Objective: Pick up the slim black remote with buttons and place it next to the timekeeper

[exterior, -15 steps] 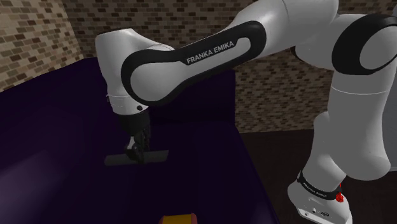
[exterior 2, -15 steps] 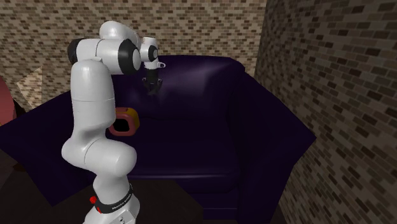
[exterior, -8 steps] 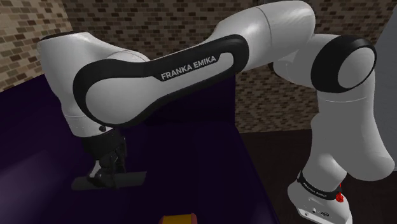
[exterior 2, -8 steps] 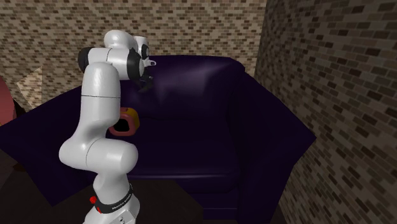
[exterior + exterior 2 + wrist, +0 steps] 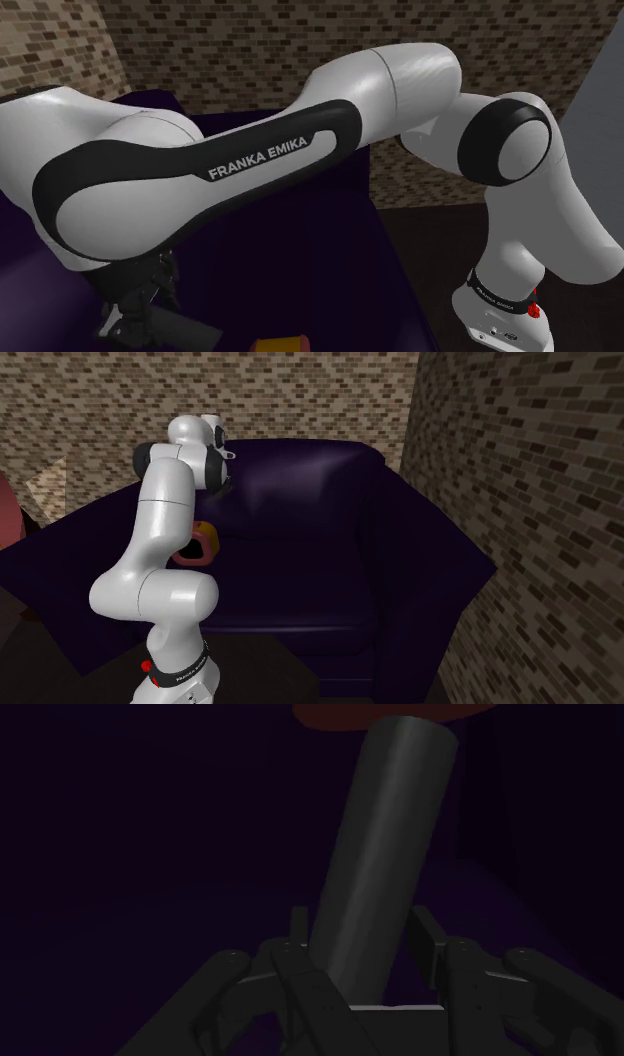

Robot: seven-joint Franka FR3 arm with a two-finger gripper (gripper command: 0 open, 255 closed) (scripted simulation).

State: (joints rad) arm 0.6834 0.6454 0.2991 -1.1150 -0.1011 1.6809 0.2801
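The stand (image 5: 500, 318) is seen at 4 o'clock in the shoulder view, on a dark floor (image 5: 440, 240). From it the white arm (image 5: 260, 165) is bent over at the elbow and carried across toward 8 o'clock, with the wrist turned down. The hand (image 5: 135, 318) is hung under the wrist at 7 o'clock, pointed down over the seat (image 5: 310, 260) of a dark purple sofa (image 5: 320, 552).

In the wrist view the hand (image 5: 358, 939) is clamped on the remote (image 5: 385, 854): a black finger (image 5: 296, 939) is pressed to each long side of it. The remote is drawn as a slim dark grey round rod, and no buttons can be made out on it. It is held near its middle, and one end is pointed away from the hand toward a reddish shape, the clock (image 5: 380, 712). In the shoulder view the remote (image 5: 190, 333) is shown as a dark strip under the fingers.

A yellow and orange sliver of the clock (image 5: 281, 344) is cut by the frame at 6 o'clock, near the remote. In the second exterior view the clock (image 5: 205, 540) is partly hidden by the arm.

The seat is bounded by the backrest (image 5: 310, 462) at 12 o'clock and an armrest (image 5: 430, 552) at 3 o'clock. Brick walls (image 5: 300, 392) are set behind.
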